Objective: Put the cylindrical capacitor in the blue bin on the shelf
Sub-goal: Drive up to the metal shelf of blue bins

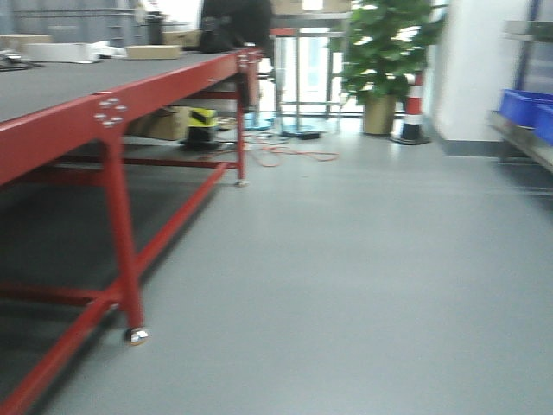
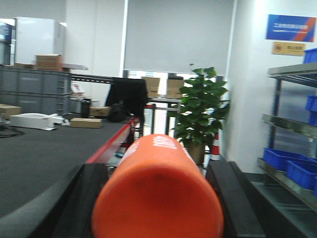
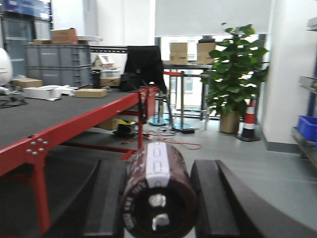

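The cylindrical capacitor, dark brown-black with a pale stripe and two silvery terminals facing the camera, lies lengthwise between the black fingers of my right gripper, which is shut on it. In my left gripper sits a larger orange cylinder, clamped between its black fingers. The shelf stands at the right with blue bins on its metal tiers; it also shows at the right edge of the front view as the shelf with a blue bin. Neither gripper appears in the front view.
A long red-framed table with a dark top runs along the left, with boxes at its far end. Grey floor lies between it and the shelf. Ahead stand a potted plant, a striped cone and loose cables.
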Motion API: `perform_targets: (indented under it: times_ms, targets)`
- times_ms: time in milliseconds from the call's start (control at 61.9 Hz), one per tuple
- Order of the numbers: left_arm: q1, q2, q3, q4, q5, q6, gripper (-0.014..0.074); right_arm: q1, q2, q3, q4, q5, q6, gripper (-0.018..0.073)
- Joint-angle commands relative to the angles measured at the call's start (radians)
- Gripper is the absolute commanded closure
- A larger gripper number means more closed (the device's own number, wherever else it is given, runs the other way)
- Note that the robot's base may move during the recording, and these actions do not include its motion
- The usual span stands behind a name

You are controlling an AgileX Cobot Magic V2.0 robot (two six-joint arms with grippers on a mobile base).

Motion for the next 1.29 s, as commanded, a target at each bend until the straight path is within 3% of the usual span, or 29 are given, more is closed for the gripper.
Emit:
perform_targets:
  times_ms: [0, 1276]
  targets:
    - [0.002, -0.004, 0.001, 0.003, -0.025, -0.005, 0.0707, 0.001, -0.007, 0.002, -0.009, -0.032, 0.001, 0.0724]
    - [0.002, -0.004, 0.001, 0.003, -0.025, -0.005, 0.0707, 0.001, -0.007, 0.002, -0.009, -0.032, 0.001, 0.0724]
